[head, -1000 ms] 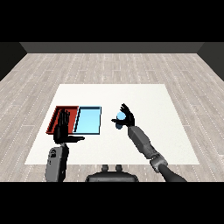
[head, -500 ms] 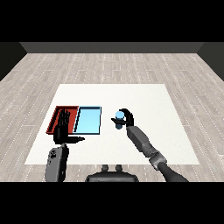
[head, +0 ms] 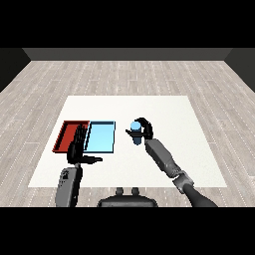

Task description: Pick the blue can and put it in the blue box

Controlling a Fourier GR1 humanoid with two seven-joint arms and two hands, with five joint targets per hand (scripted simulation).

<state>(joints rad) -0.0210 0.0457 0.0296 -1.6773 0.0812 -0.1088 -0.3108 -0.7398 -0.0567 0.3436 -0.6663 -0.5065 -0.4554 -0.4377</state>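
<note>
Right robot hand (head: 145, 129) curled round the blue can (head: 135, 131), fingers wrapped over its far side, thumb on the near side; can upright, top lighter blue, lower part partly hidden by the fingers. Can sits just right of the blue tray (head: 100, 137), outside it; can't tell whether it rests on the bench or is lifted off it. Right forearm (head: 163, 157) runs diagonally from the lower right corner. Left robot hand (head: 77, 148) holds nothing: fingers straight and pointing away from the robot, thumb stuck out to the right, spread wide. It hangs over the near edge of the red tray (head: 67, 134) and covers part of that tray's near right corner and the seam between the trays. Left forearm (head: 68, 184) grey, coming up from the lower left. Trays lie side by side, touching, red on the left, blue on the right, on the left half of the white bench (head: 164, 109). Wood-plank floor (head: 124, 74) around the bench, dark wall at the far end. Inside of the red tray is partly hidden by the left hand.
</note>
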